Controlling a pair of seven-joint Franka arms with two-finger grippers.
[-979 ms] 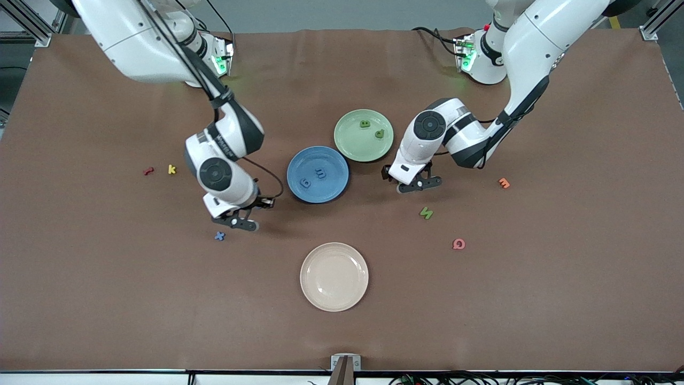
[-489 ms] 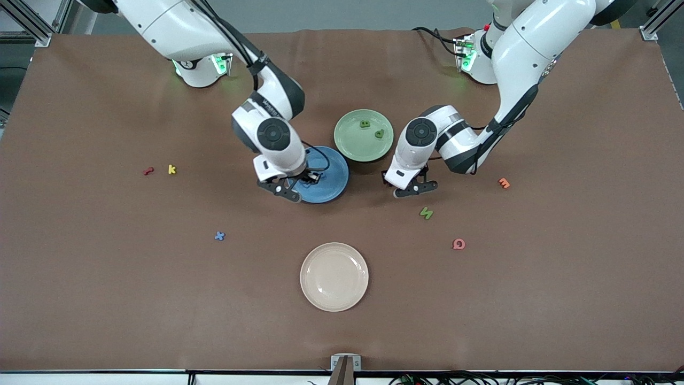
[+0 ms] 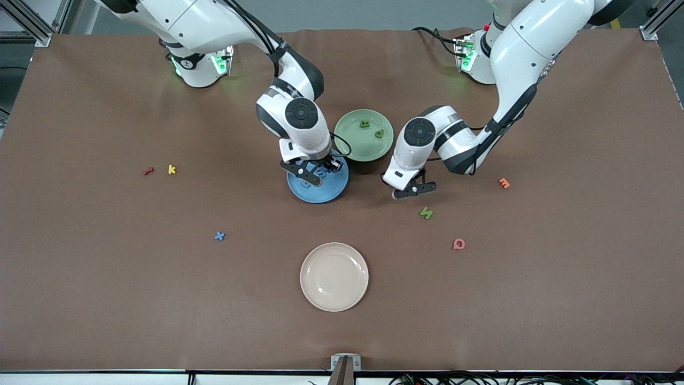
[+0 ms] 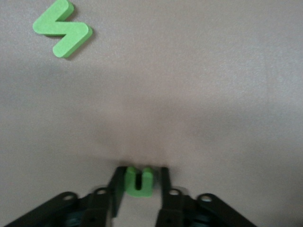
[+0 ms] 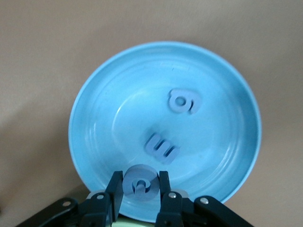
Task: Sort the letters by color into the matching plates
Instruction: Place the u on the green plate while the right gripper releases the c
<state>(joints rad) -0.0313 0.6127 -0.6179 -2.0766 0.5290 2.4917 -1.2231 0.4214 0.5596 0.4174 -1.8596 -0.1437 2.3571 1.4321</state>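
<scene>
Blue letter c (image 5: 140, 182) pinched in right gripper (image 5: 140, 190), hanging over blue plate (image 5: 94, 118); blue g (image 5: 182, 100) and m (image 5: 161, 147) lie in that plate. Green u (image 4: 138, 180) between closing left gripper (image 4: 139, 187) fingers, not yet gripped, low at the table (image 3: 107, 294) just beside green plate (image 3: 350, 140). Green s-shaped letter (image 4: 63, 28) near it. Blue x (image 3: 219, 235) well apart, nearer the camera toward the right arm's end.

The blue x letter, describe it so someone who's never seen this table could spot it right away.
Start at the cream plate, the plate nearest the front camera. From there look toward the right arm's end of the table and a little farther from the camera: the blue x letter lies alone on the brown mat. It is the only blue letter not on a plate or held.
</scene>
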